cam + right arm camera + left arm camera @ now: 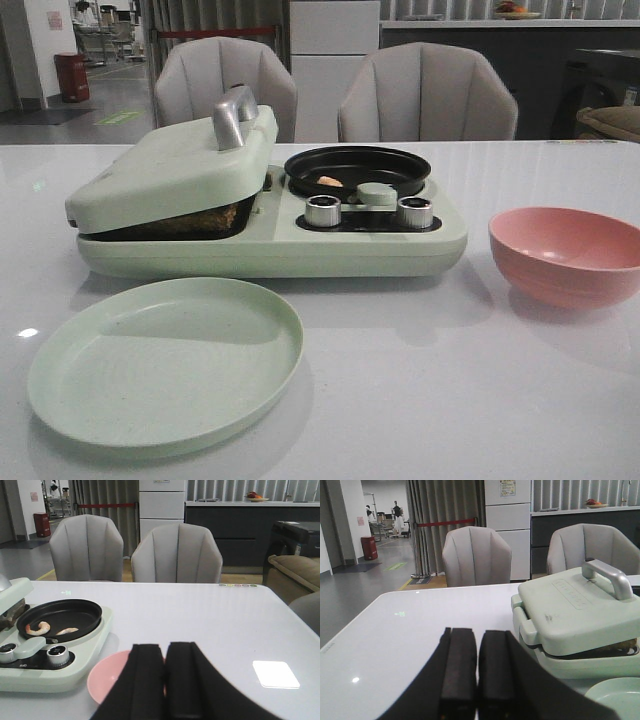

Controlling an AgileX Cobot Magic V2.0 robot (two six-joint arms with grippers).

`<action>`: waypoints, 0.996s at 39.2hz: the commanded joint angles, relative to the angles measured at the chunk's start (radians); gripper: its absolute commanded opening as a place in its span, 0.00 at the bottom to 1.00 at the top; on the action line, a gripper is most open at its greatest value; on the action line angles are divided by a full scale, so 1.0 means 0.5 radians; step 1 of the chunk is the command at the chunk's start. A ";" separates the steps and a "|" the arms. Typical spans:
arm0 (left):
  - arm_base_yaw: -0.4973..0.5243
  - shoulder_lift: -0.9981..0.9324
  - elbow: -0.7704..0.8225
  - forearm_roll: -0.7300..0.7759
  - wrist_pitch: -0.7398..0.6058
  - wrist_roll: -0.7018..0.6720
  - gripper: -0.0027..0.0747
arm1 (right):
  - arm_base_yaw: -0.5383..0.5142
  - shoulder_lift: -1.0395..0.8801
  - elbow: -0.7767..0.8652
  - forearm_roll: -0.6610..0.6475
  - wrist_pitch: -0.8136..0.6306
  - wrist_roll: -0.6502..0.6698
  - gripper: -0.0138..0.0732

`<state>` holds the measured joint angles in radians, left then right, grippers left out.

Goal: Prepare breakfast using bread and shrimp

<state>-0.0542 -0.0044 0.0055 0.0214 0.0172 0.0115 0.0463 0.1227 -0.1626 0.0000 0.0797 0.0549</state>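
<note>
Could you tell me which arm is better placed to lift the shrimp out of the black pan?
Probably the right. Its pincer, shut, hangs by the pink bowl, on the side of the black pan holding the shrimp. The left pincer sits to the left of the grill lid.

White glossy desk (420, 400) with soft reflections; a bright rectangular light patch (275, 674) lies on its surface in the right wrist view. Two grey padded chairs (225, 85) (428, 92) stand side by side at the far edge. Behind them: a white cabinet (334, 55), grey curtain (445, 527), and a dark counter (230, 535) with a pale top carrying a plate of fruit (254, 497). A red bin (72, 77) stands on the grey floor (350, 587) against a white wall (350, 515). A red barrier strip (446, 523) crosses in front of the curtain. A beige sofa arm (295, 570) shows at far right. Lighting bright, indoor.
</note>
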 commanded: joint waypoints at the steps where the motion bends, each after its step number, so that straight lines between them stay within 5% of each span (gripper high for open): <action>1: -0.016 -0.036 0.040 -0.004 -0.152 -0.023 0.18 | -0.011 0.017 0.024 -0.070 -0.265 0.024 0.34; 17: -0.016 -0.036 0.040 -0.004 -0.152 -0.023 0.18 | 0.129 -0.313 0.284 -0.214 -0.279 0.110 0.34; 39: -0.016 -0.031 0.040 -0.004 -0.152 -0.023 0.18 | 0.126 -0.308 0.346 -0.288 -0.268 0.232 0.34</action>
<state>-0.0542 -0.0044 0.0055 0.0214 0.0172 0.0104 0.1072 -0.0097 0.0271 -0.1265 0.0259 0.1721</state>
